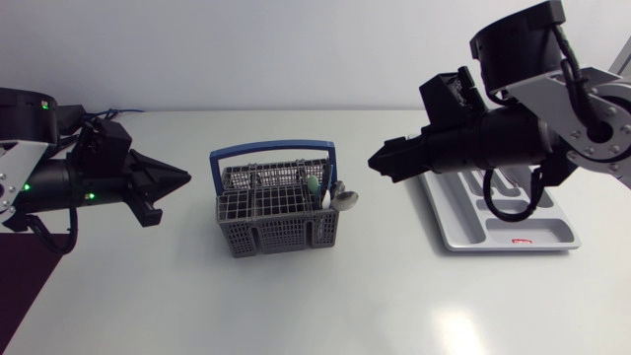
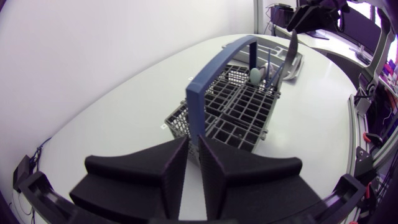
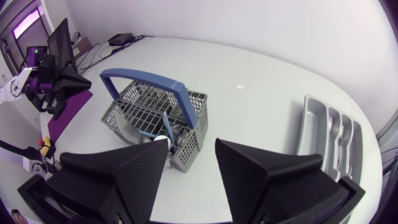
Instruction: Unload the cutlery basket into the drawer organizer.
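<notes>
The left claw (image 2: 193,167) hovers above the tabletop (image 1: 296,306), just off the handle end of the cutlery basket (image 1: 276,209) and not touching it. Its two wedge fingers (image 2: 152,171) are drawn together with only a thin slit between them, and nothing is caught there. From above it tapers to a single point aimed at the basket.

The right claw (image 3: 193,165) hangs in the air between the basket and the drawer organizer (image 1: 552,235), its tip turned toward the basket. Its fingers (image 3: 264,171) stand well apart, a broad gap between them. They grip nothing and touch nothing; the basket's near corner only shows through the gap, lower down on the tabletop.

The basket is grey mesh with a blue hoop handle (image 1: 271,152) standing upright over it. It sits near the middle of the tabletop, between the two arms. Cutlery is still in it, gathered in the compartments at the end nearest the right arm. A piece with a pale green end (image 1: 312,184) stands upright. Beside it a silver spoon (image 1: 344,197) leans outward over the rim.

The organizer is a grey tray with long compartments lying flat on the tabletop beneath the right arm, well apart from the basket. The right wrist view shows some silver cutlery already lying in its slots, though which pieces they are is hard to tell.
</notes>
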